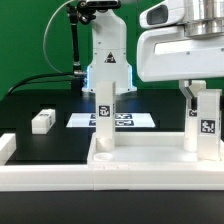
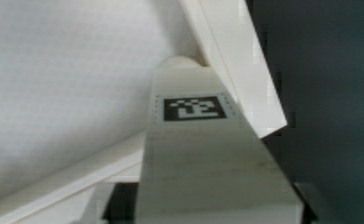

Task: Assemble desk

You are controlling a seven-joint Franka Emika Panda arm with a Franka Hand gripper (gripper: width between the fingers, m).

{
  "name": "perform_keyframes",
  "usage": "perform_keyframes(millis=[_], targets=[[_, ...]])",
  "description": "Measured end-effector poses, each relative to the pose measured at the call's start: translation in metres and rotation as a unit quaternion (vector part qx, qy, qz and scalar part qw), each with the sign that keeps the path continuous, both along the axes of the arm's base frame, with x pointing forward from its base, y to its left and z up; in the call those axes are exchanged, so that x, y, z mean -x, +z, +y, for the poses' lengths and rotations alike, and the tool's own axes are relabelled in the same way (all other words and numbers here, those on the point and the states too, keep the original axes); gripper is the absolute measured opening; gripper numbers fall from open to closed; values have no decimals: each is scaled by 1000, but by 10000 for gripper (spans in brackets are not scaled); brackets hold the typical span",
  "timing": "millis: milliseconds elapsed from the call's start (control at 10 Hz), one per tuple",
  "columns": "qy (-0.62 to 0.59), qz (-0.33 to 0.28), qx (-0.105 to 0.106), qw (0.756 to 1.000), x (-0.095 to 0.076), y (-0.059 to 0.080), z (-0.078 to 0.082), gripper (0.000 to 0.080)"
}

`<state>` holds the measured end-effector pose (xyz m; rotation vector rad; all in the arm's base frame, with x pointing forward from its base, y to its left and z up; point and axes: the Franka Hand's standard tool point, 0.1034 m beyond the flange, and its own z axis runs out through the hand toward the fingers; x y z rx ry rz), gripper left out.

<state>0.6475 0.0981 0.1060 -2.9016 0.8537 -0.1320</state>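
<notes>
The white rimmed tabletop panel (image 1: pixel 150 158) lies in the foreground. One tagged leg post (image 1: pixel 105 112) stands upright in its corner on the exterior view's left. My gripper (image 1: pixel 203 98) is shut on a second tagged leg post (image 1: pixel 206 122) and holds it upright at the panel's corner on the exterior view's right. In the wrist view this leg post (image 2: pixel 200 140) fills the middle, held between the dark fingers (image 2: pixel 129 205), with the tabletop (image 2: pixel 72 80) and its rim behind it. A third leg post (image 1: pixel 43 121) lies loose on the black table at the exterior view's left.
The marker board (image 1: pixel 128 120) lies flat behind the standing leg. The robot's base (image 1: pixel 108 60) rises at the back. A long white barrier wall (image 1: pixel 40 178) runs along the front and turns back at the exterior view's left.
</notes>
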Motion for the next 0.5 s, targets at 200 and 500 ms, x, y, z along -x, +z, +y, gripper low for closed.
perform_keyframes(millis=[200,500], targets=[[-157,22,-10,987,1,0,1,288],[-444,63,-67,891,2,-1,-1,288]])
